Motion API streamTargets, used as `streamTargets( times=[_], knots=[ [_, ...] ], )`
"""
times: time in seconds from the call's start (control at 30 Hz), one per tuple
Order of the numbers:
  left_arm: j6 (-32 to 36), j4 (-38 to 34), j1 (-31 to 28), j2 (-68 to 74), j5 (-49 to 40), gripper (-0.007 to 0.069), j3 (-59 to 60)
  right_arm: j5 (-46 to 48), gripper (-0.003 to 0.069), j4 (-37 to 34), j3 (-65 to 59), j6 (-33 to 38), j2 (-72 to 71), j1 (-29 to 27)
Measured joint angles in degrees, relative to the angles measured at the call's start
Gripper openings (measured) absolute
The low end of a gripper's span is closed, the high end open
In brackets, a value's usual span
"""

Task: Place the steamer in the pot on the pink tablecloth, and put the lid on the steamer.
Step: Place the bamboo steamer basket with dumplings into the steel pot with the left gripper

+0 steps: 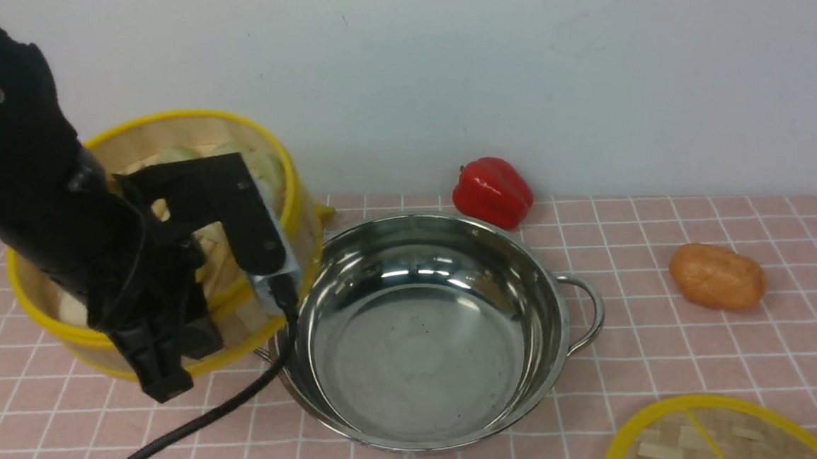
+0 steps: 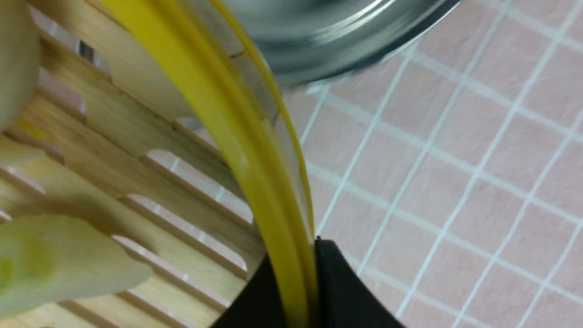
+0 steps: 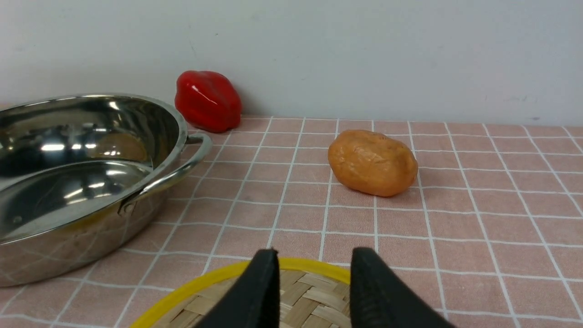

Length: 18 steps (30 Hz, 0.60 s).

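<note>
Steamer point(image 1: 173, 137), principal item: by our reckoning not yet in the pot point(image 1: 430, 344), so both steps of the task are outstanding. The remaining entries run by size. Pink tablecloth point(image 1: 692, 346): spread over the worktop, carrying all that follows but the steamer. Pot, second entry: upright at the middle, shiny interior bare, nothing seated in it. Steamer, second entry: just beside the pot on the robot's left, tilted so that we look into it. Its pale dumplings point(image 2: 68, 264) lie on the slatted floor. Its lower edge is clear of the cloth. The left gripper point(image 2: 300, 273) has its jaws pinching the yellow rim on the near side, one jaw inside the wall and one outside. We judge that a carry over the pot's rim and a level lowering are due next. Lid point(image 1: 707, 453): flat on the cloth at the near right, well apart from the steamer. The right gripper point(image 3: 309, 291) hovers over it with jaws spread and holding nothing. Potato point(image 1: 718, 277) and red pepper point(image 1: 492, 191): bystanders beyond the pot, no part in the task.
</note>
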<state>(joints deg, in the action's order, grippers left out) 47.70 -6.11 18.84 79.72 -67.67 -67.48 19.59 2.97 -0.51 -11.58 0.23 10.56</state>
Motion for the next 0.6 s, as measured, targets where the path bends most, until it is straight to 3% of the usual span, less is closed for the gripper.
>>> streamTargets(
  times=[0.17, 0.27, 0.6],
  knots=[
    [-0.5, -1.6, 10.6, 4.8, 1.7, 0.0029, -5.3, 0.0, 0.0242, 0.0, 0.0, 0.0, 0.0, 0.0],
    [-1.6, -2.0, 14.2, 9.0, 2.4, 0.0029, -8.3, 0.0, 0.0242, 0.0, 0.0, 0.0, 0.0, 0.0],
    [-5.0, -0.3, 15.8, 24.8, 4.3, 0.0029, -15.2, 0.0, 0.0242, 0.0, 0.0, 0.0, 0.0, 0.0]
  ],
)
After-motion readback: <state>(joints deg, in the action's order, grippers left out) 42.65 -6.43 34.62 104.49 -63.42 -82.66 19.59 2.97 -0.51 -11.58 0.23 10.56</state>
